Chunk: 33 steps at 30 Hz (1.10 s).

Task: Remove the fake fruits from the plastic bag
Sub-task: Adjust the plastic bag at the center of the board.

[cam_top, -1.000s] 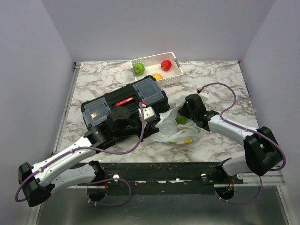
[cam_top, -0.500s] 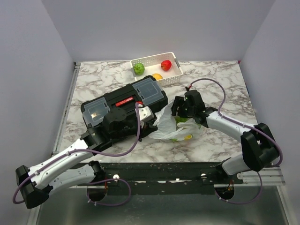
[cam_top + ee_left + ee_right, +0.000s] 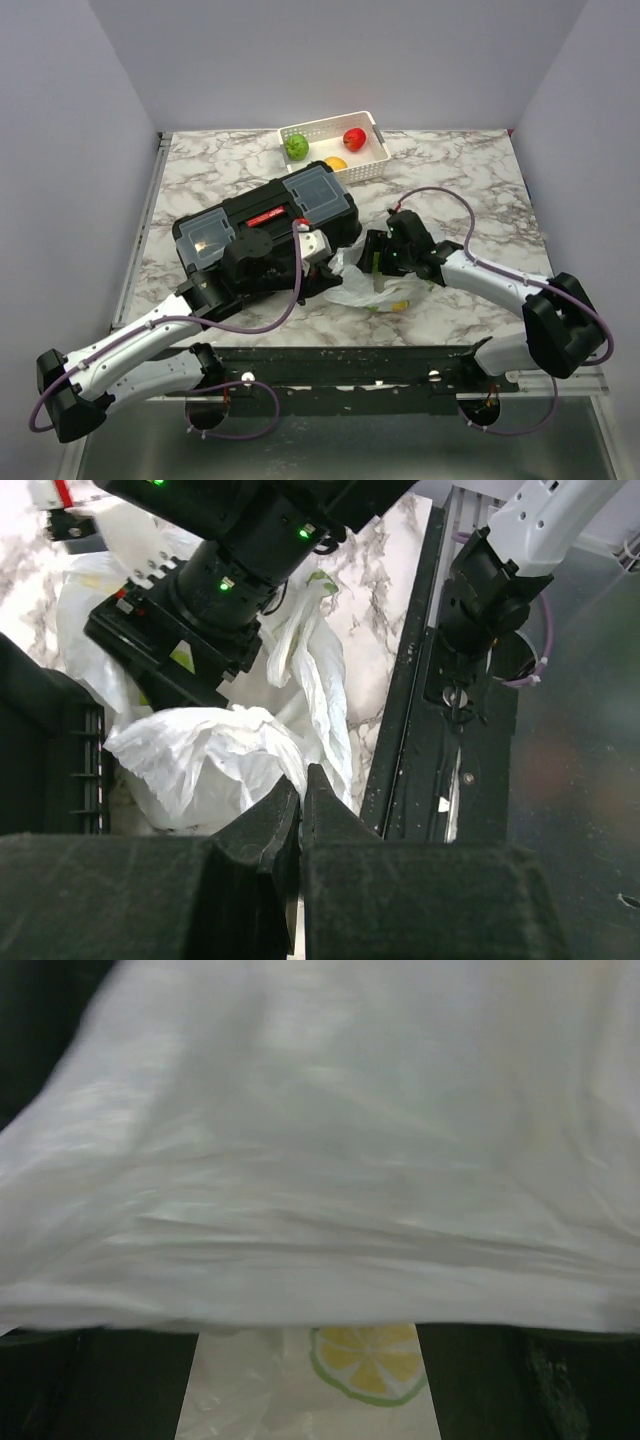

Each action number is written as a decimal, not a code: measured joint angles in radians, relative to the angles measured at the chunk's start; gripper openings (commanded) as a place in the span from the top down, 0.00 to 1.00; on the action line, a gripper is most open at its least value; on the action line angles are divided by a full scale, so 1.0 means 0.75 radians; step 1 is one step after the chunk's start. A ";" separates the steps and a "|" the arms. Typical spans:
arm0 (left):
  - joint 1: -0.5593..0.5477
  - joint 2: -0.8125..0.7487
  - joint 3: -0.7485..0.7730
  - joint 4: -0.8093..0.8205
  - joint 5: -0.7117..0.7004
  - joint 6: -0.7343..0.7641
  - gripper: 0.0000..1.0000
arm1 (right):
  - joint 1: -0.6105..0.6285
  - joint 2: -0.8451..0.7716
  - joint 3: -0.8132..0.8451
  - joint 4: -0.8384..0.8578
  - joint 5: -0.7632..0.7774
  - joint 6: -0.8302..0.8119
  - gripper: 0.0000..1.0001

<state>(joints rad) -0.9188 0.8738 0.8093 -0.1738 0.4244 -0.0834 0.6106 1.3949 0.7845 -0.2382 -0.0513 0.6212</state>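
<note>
Soft, even overhead light, faint shadows; right wrist view blurred, the plastic bag (image 3: 320,1160) out of focus.

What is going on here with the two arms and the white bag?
The left gripper is shut on an edge of the plastic bag, beside the black toolbox. The right gripper is open at the bag's mouth, and a citrus slice shows between its fingers. Three fruits lie in the white basket at the back.
</note>
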 measured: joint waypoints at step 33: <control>-0.026 -0.099 0.308 -0.442 -0.110 -0.321 0.21 | 0.005 -0.523 -0.752 0.881 -0.176 0.228 0.33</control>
<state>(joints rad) -0.9382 0.7998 1.0405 -0.5053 0.3420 -0.3244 0.6144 1.0023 0.2207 0.4229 -0.1833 0.7925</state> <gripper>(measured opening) 0.741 0.763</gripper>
